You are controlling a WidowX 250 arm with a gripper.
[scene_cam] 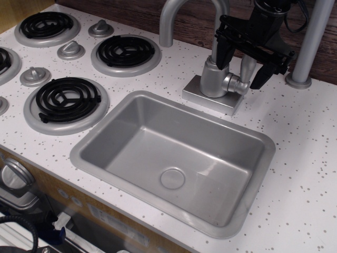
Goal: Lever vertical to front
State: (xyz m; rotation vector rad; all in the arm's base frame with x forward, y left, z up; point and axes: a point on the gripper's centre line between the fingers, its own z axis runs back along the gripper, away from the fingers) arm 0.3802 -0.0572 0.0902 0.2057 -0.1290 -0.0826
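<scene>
The lever (248, 65) is a small silver-grey paddle that stands upright on a short round stub (236, 84) on the right side of the faucet body (213, 78). My black gripper (238, 75) comes down from the top right and straddles it. One finger (223, 51) is in front of the faucet body to the left of the lever, and the other finger (263, 71) is to its right. The jaws stand apart, wider than the lever, and I see no finger pressing on it. The lever's top is hidden behind the gripper.
The tall curved spout (174, 18) arches left above the grey sink basin (113, 132). A grey post (308, 47) stands just right of the gripper. Black stove burners (126, 51) and small grey knobs (70, 50) fill the left counter. A dark wood wall runs behind.
</scene>
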